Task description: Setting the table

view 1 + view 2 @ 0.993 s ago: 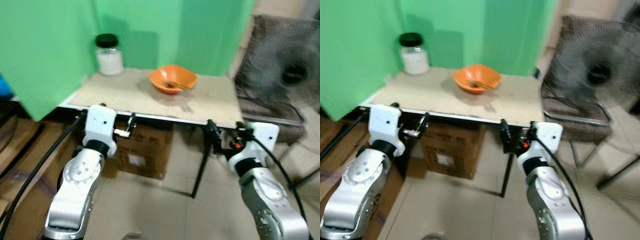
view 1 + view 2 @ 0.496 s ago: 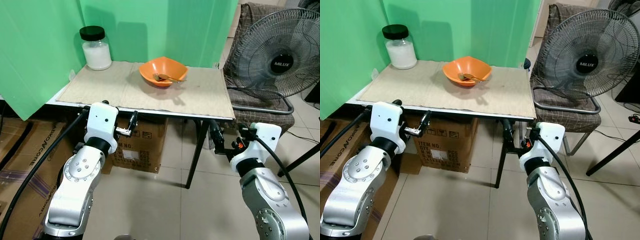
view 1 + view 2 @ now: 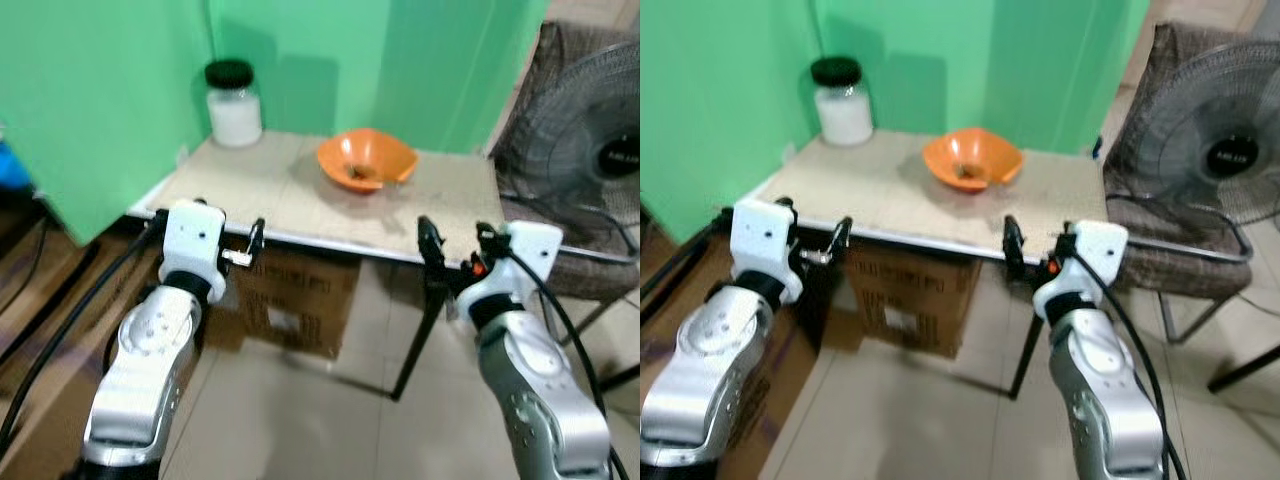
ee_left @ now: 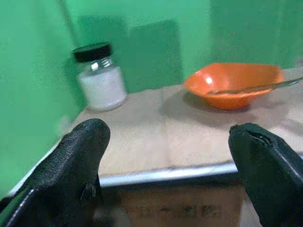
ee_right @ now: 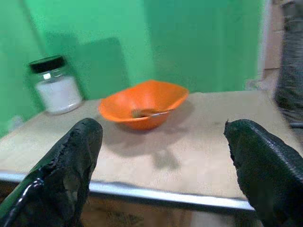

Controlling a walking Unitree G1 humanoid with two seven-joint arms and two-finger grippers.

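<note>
— Where's the bowl? [image 3: 366, 160]
— Orange, far half of the table [image 3: 300, 215], with a spoon [image 5: 147, 112] lying inside — its handle pokes past the rim. A white-filled jar [image 3: 233, 104] with a black lid stands in the back corner by the green screen [image 3: 100, 90].
— And the claws?
— Left gripper [image 4: 170, 156] and right gripper [image 5: 163, 156] both hang at the table's near edge, fingers spread wide, holding nothing.
— That thing on the right?
— A fan [image 3: 1230, 160], probably; it's blurred and cut off.
</note>
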